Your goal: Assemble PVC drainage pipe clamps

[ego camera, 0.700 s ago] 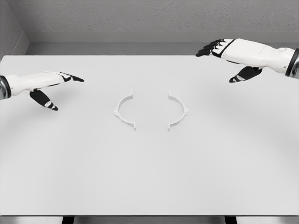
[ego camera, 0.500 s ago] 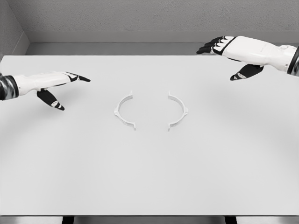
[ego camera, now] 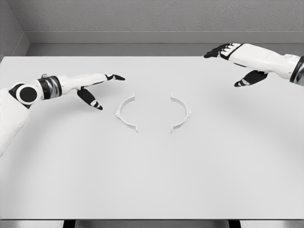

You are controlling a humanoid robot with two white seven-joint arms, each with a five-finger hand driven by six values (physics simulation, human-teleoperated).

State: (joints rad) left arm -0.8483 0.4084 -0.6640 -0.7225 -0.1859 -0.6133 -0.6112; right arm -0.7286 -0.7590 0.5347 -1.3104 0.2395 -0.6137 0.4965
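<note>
my left robot hand [ego camera: 97,85] has swept in from the counter's left edge over the last moment and now hangs just beside the left white plastic half-ring clamp piece [ego camera: 126,113], fingers spread and holding nothing. my right robot hand [ego camera: 240,59] has barely shifted, staying high at the far right, also released and well apart from the right white plastic half-ring clamp piece [ego camera: 180,113]. both halves lie flat mid plain white counter [ego camera: 152,180], open sides facing each other, a gap between them. i judge the left grasp is next
</note>
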